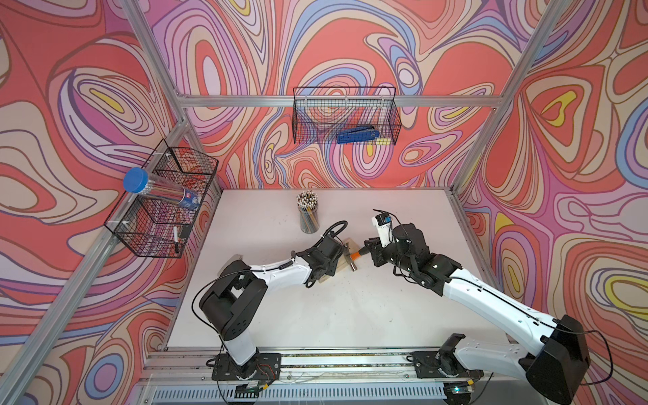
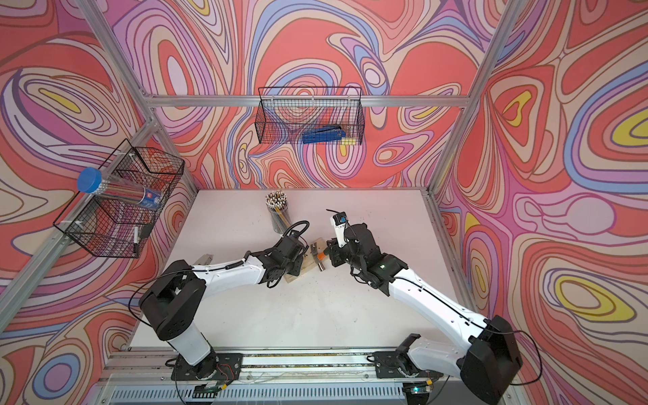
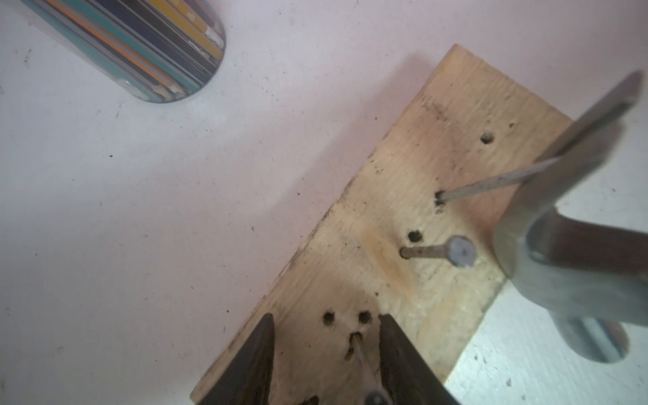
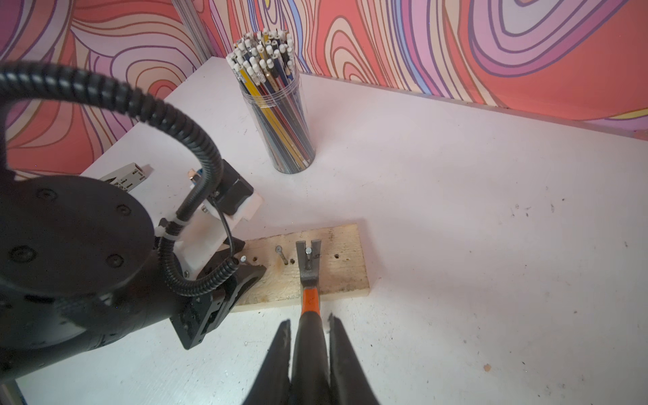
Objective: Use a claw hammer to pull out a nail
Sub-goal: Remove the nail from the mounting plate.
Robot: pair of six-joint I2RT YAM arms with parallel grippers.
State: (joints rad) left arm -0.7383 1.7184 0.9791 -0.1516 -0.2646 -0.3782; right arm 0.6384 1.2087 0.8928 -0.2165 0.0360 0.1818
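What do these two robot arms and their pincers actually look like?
Both arms, left arm and right arm, have smooth white shells between chunky black joints. Thin black cables run along them; a ribbed black hose loops at the left wrist. The left pincer and right pincer each have two black, tapering fingers.

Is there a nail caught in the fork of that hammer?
Yes, in the right wrist view a nail stands in the slot between the two prongs of the claw hammer.
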